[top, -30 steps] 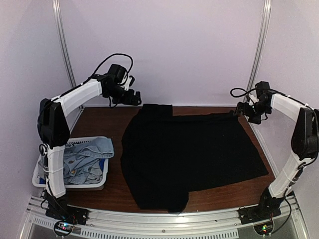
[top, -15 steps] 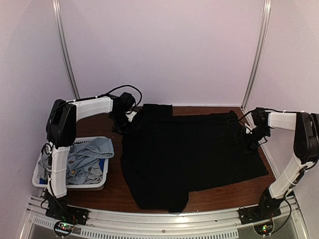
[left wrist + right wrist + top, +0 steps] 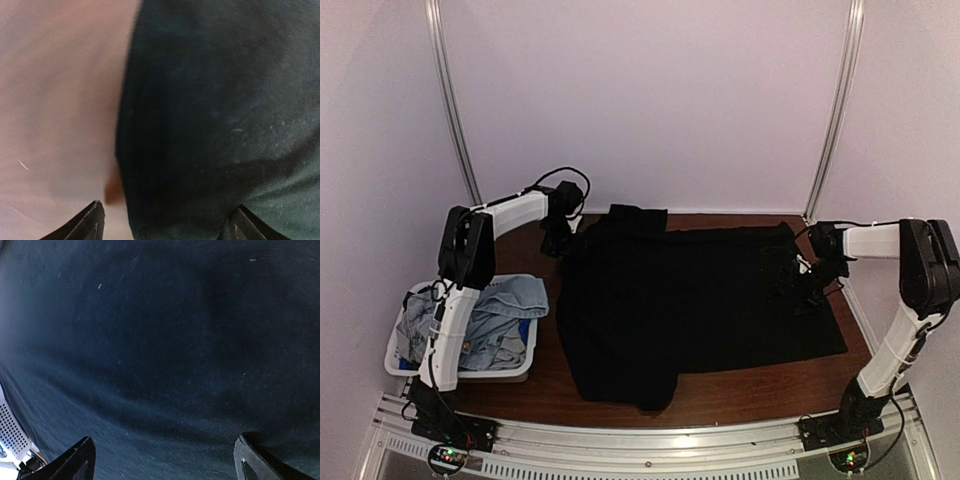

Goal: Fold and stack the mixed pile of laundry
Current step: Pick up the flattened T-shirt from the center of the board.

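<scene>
A large black shirt (image 3: pixel 700 300) from the laundry pile lies spread flat over the middle of the brown table (image 3: pixel 520 255). My left gripper (image 3: pixel 560 238) is low at the shirt's far left edge. In the left wrist view its jaws (image 3: pixel 167 227) stand wide open, astride the edge of the black cloth (image 3: pixel 210 100), with bare table (image 3: pixel 55 100) to the left. My right gripper (image 3: pixel 807 290) is down on the shirt's right side. It is open (image 3: pixel 165 462), and black fabric (image 3: pixel 160 340) fills most of the right wrist view.
A white slatted basket (image 3: pixel 460 372) stands at the near left of the table and holds a light-blue denim piece (image 3: pixel 505 300) with other garments. Pale walls and metal posts (image 3: pixel 450 100) close in the table behind and at the sides.
Both arms have come down from raised positions at the back corners onto the shirt. The left jaws have narrowed slightly. The shirt has shifted a little leftward and away from the near edge.
</scene>
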Action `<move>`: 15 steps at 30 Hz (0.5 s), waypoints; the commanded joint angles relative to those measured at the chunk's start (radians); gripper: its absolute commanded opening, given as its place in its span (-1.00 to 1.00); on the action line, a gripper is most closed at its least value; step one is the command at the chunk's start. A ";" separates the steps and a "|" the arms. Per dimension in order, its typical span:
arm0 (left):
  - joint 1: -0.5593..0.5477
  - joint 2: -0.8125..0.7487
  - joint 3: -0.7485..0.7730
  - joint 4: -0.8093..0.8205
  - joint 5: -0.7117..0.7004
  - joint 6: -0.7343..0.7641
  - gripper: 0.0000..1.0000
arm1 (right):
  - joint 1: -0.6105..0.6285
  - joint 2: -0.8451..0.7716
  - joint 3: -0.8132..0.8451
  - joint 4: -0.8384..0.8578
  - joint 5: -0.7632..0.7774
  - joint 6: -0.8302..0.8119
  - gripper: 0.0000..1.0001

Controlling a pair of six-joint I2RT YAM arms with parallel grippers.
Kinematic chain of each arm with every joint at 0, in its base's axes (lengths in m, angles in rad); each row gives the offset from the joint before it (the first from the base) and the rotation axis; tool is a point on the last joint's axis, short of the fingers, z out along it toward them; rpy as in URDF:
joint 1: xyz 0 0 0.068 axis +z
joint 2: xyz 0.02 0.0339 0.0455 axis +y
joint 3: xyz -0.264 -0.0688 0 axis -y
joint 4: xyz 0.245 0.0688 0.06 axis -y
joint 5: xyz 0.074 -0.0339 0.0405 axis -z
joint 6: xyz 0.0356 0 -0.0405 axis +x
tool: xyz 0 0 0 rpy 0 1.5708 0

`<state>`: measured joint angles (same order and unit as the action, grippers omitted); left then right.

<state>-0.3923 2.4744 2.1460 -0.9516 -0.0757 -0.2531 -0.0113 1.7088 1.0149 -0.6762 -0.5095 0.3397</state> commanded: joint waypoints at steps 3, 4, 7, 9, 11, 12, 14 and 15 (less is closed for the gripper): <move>0.063 0.088 0.231 -0.002 -0.010 0.010 0.81 | 0.061 0.044 0.089 0.027 -0.072 0.058 0.92; 0.061 0.075 0.249 0.004 0.018 0.018 0.84 | 0.061 0.023 0.112 0.013 -0.053 0.053 0.92; 0.042 -0.024 0.236 0.039 0.068 0.028 0.92 | 0.045 -0.051 0.168 -0.047 -0.005 0.023 0.93; 0.010 -0.114 0.190 0.052 0.066 0.049 0.94 | 0.031 -0.108 0.176 -0.078 0.020 -0.001 0.93; -0.030 -0.199 0.115 0.052 0.065 0.069 0.95 | 0.027 -0.159 0.153 -0.084 0.025 -0.020 0.93; -0.046 -0.237 0.069 0.050 0.069 0.069 0.95 | 0.027 -0.174 0.136 -0.073 0.017 -0.027 0.93; -0.077 -0.308 -0.037 0.050 0.076 0.050 0.95 | 0.027 -0.172 0.104 -0.049 -0.006 -0.031 0.91; -0.095 -0.335 -0.093 0.053 0.101 0.040 0.94 | 0.027 -0.157 0.099 -0.047 -0.022 -0.036 0.89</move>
<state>-0.4057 2.2993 2.2002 -0.9237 -0.0357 -0.2157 0.0151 1.5475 1.1545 -0.7155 -0.5194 0.3389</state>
